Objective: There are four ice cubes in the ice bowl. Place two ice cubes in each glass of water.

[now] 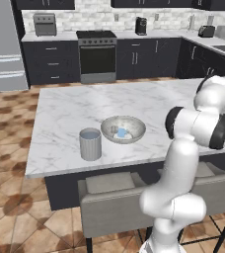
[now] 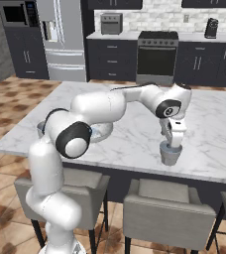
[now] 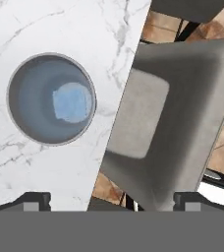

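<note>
An ice cube (image 3: 72,102) floats in the glass of water (image 2: 170,154) near the marble worktop's (image 2: 135,134) front edge, directly beneath the hand (image 2: 173,144), whose jaws stand wide apart and hold nothing. The ice bowl (image 1: 123,129), with more ice cubes (image 1: 121,133), sits beside the second glass (image 1: 90,144).

We see a kitchen island worktop (image 1: 60,113) of polished white marble with grey veins, a mottled stone-like ice bowl (image 1: 134,133), a matt ribbed grey glass of water (image 1: 90,145), and translucent pale-blue ice cubes (image 1: 121,133).
</note>
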